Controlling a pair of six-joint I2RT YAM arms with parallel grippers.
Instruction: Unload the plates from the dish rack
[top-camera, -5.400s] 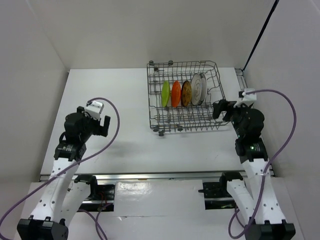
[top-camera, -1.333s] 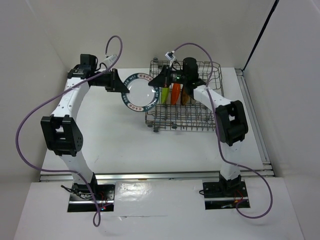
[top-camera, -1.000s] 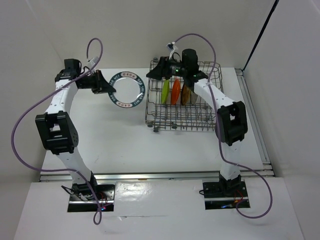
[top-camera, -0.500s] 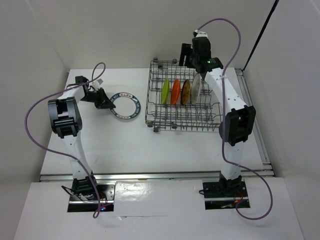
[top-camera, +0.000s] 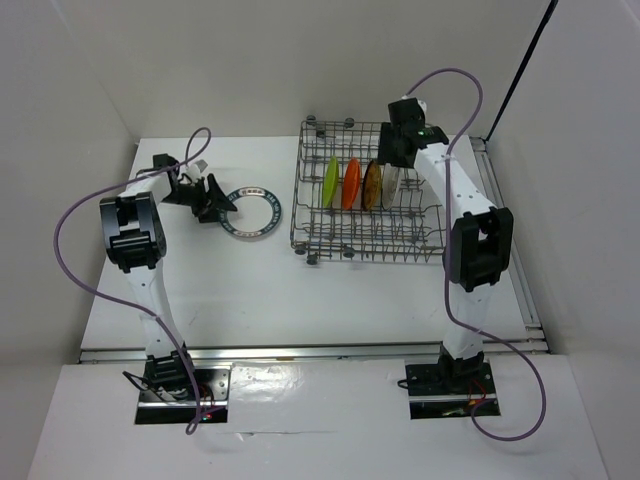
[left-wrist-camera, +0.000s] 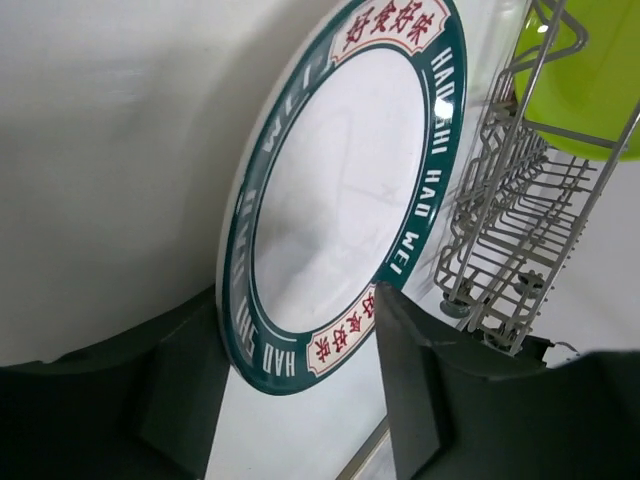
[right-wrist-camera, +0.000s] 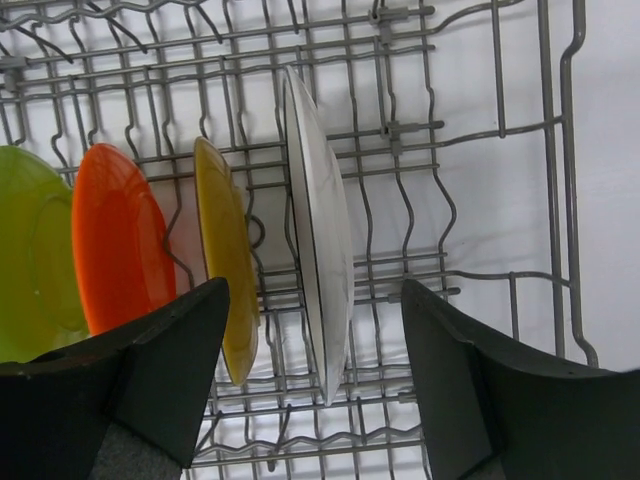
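Grey dish rack holds four plates — one dark-rimmed plate outside.

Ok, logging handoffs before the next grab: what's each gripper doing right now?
Left gripper: open, at the edge of the dark-rimmed plate on the table.
Right gripper: open, fingers straddling the white plate in the rack.

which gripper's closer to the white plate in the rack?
Right. The right gripper hovers just above the white plate, open fingers either side of it over the dish rack. The left gripper is off to the rack's left, open at the dark-rimmed plate.
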